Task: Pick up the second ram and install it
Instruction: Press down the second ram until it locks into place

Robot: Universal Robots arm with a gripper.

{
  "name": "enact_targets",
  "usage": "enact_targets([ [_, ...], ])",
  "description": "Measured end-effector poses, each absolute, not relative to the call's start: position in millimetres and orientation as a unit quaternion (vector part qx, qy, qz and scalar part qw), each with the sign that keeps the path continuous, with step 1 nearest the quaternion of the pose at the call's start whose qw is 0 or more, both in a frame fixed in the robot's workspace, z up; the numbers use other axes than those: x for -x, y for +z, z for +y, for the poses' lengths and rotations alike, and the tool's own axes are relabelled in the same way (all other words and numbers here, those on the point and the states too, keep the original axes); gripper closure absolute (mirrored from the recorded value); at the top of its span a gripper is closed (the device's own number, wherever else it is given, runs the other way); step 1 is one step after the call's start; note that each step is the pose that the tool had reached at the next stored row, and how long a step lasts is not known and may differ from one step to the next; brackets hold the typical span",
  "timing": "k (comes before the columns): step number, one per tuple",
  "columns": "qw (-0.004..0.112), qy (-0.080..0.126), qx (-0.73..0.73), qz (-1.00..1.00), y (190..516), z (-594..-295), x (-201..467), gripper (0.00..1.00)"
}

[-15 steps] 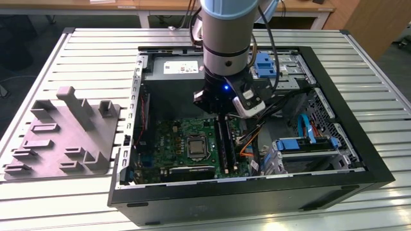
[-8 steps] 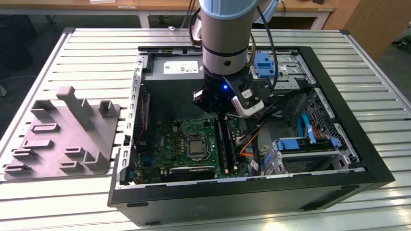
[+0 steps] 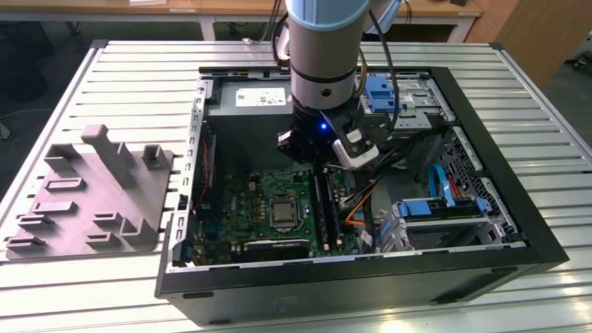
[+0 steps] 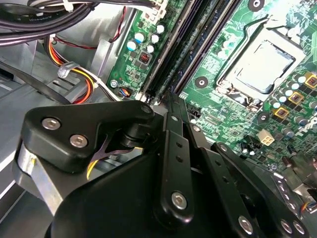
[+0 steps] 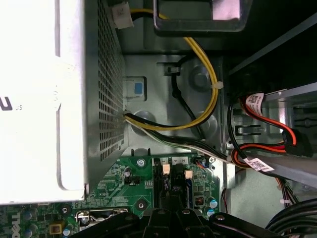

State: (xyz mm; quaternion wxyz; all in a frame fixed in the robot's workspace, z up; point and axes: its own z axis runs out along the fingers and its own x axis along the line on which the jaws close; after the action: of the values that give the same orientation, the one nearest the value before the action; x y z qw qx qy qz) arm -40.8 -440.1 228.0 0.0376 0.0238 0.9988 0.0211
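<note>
Second ram (image 3: 320, 208) seems to be the long dark strip in the slots on the green board (image 3: 245, 201), right under the tip of the tool (image 3: 318, 166) – but we cannot be sure it is all the way in. The tool's fingers (image 4: 171, 106) look pressed close together, with nothing we can see between them. To do this step well, we think the push should go straight down and even along the whole stick, so it does not tip. Close by sits the silver chip holder (image 4: 262, 64), so we must not slide that way. Yellow wires (image 5: 210, 99) and the big grey box (image 5: 39, 99) crowd the case – they sit near the arm. The grey block (image 3: 93, 194) rests on the worktop (image 3: 138, 69), well apart.
</note>
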Motion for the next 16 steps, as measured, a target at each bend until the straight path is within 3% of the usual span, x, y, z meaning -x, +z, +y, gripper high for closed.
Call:
enact_targets([
  [16, 0.038, 0.021, -0.024, 0.999, 221.4, -439.9, 40.7, 0.9],
])
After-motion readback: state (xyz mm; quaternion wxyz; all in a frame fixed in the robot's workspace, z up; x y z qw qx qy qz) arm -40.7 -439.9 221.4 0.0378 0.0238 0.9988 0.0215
